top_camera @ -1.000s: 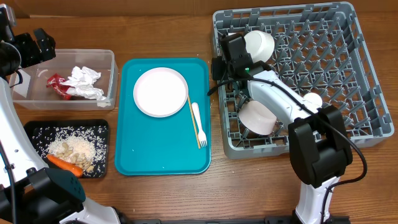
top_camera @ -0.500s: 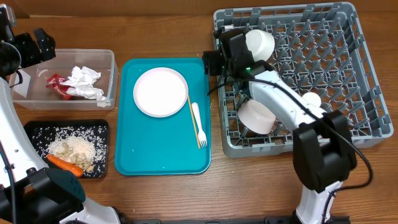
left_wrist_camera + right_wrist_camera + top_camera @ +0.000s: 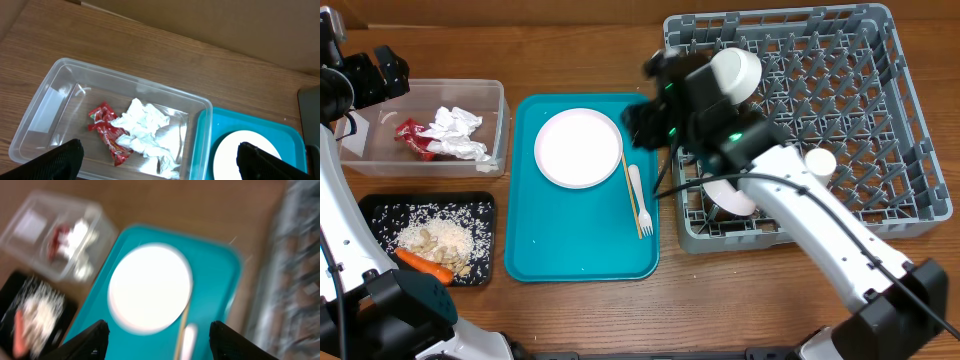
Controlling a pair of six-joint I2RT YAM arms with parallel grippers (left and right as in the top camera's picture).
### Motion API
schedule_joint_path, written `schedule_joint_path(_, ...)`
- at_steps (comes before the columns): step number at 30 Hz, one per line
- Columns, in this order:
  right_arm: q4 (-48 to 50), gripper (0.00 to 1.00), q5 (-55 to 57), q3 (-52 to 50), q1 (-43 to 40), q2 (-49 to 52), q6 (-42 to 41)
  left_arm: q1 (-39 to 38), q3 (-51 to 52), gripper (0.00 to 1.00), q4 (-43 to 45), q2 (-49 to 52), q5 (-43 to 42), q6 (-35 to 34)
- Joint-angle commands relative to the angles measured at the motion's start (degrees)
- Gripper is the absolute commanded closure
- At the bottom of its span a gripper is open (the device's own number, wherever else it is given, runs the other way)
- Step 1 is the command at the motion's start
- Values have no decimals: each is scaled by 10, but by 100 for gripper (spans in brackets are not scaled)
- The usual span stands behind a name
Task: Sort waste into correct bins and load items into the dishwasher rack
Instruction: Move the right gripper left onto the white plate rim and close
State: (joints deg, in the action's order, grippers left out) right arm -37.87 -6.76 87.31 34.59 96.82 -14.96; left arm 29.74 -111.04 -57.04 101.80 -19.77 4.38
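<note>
A large white plate (image 3: 579, 148) lies on the teal tray (image 3: 580, 250), with a white fork (image 3: 638, 195) and a thin wooden stick (image 3: 631, 196) beside it. My right gripper (image 3: 642, 118) hovers open and empty above the tray's upper right, blurred by motion. In the right wrist view the plate (image 3: 150, 287) lies ahead of the right gripper (image 3: 160, 335). My left gripper (image 3: 160, 162) is open above the clear tub (image 3: 45, 107), which holds a red wrapper (image 3: 107, 132) and napkins (image 3: 145, 125). Two bowls (image 3: 740, 70) (image 3: 732, 195) and a cup (image 3: 820, 162) sit in the grey rack (image 3: 880, 120).
The black tray (image 3: 380, 208) at front left holds rice, beige crumbs (image 3: 440, 240) and an orange carrot (image 3: 423, 263). The clear tub (image 3: 492, 95) stands behind it, left of the teal tray. The rack fills the right side of the wooden table.
The right gripper opened and swung left from the rack's left edge to above the teal tray. The left arm has not moved.
</note>
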Motion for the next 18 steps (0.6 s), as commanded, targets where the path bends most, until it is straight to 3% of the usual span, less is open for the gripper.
schedule_joint_path(1,-4,27,-4,-3,35,30,-14,-1,-6,0,2,-3,-7,-8)
schedule_joint_path(2,-1,17,-4,-5,44,37,-14,-1,-6,0,3,-3,-7,-8)
schedule_joint_path(3,7,0,-4,-7,54,46,-14,-1,-6,0,2,-3,-7,-8)
schedule_joint_path(8,30,0,-2,-7,66,78,-31,-1,-6,0,3,-3,-6,-8)
schedule_joint_path(16,68,41,38,-8,65,115,-14,-1,-6,0,2,-3,-7,-8)
schedule_joint_path(18,86,42,51,-8,66,124,-12,-1,-6,0,2,-3,-6,-8)
